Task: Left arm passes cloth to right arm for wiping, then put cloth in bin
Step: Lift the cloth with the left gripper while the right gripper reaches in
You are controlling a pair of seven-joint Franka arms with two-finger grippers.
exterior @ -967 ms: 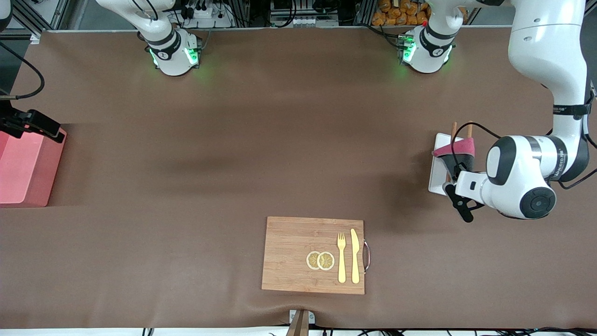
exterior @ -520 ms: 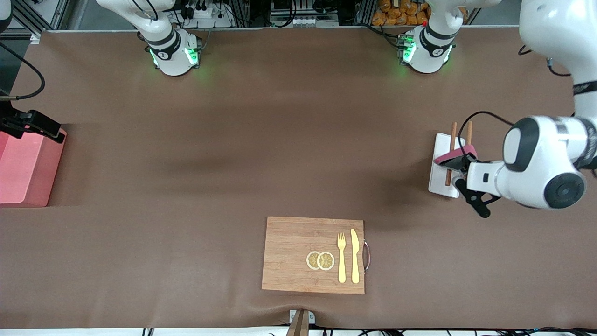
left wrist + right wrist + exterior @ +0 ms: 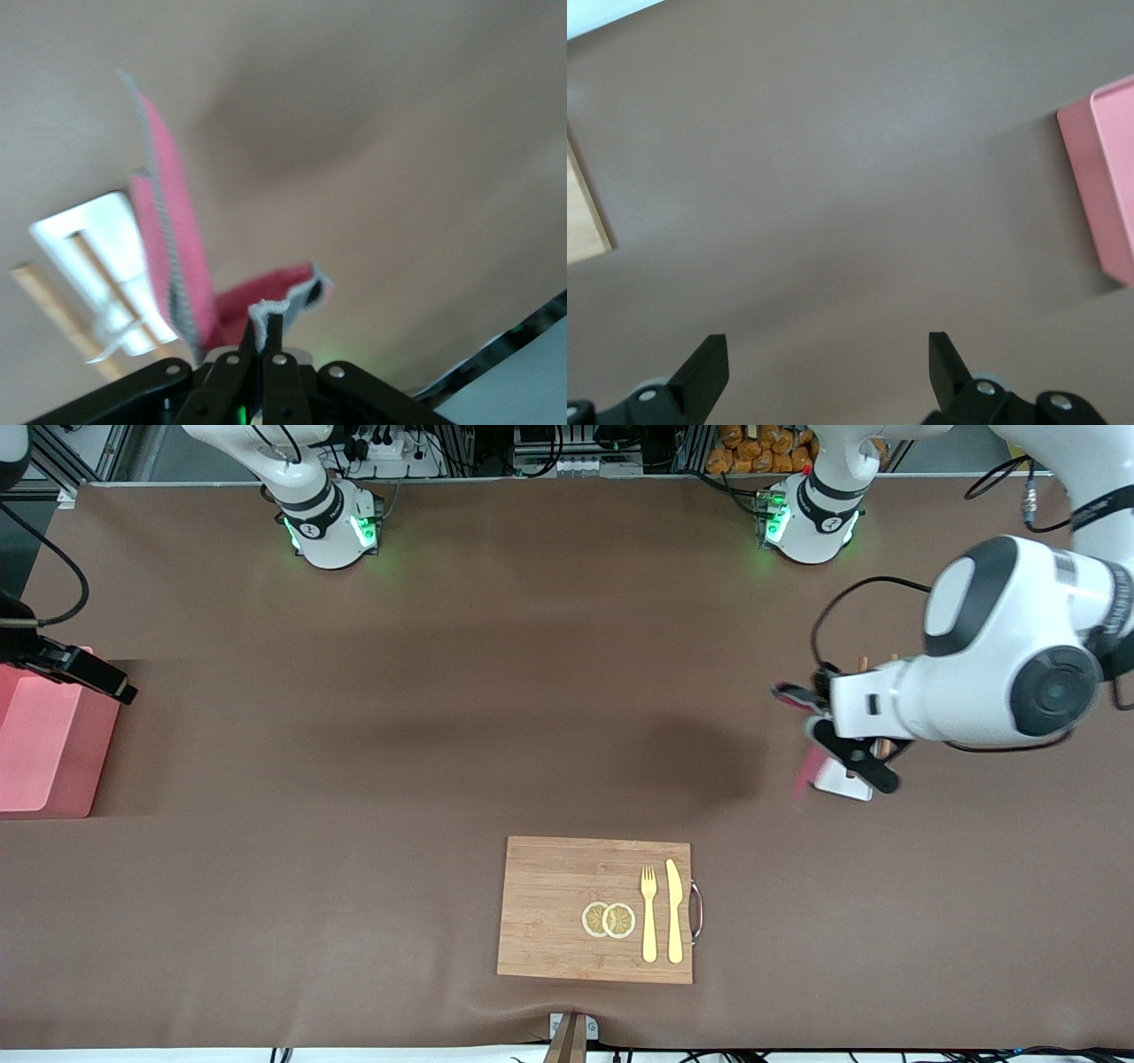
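The left claw [image 3: 255, 341] pinched the cloth [image 3: 173, 257] partway along above the white tray [image 3: 97, 257], so it might slip free before reaching the wide-open, waiting right claw [image 3: 824, 354].

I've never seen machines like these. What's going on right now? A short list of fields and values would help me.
left tool: shut on the cloth, up in the air over the white tray
right tool: open, empty, over bare table beside the bin
cloth: pink, hanging loose
bin: pink, at the right arm's end of the table
cutting board: holds fork, knife, two lemon slices
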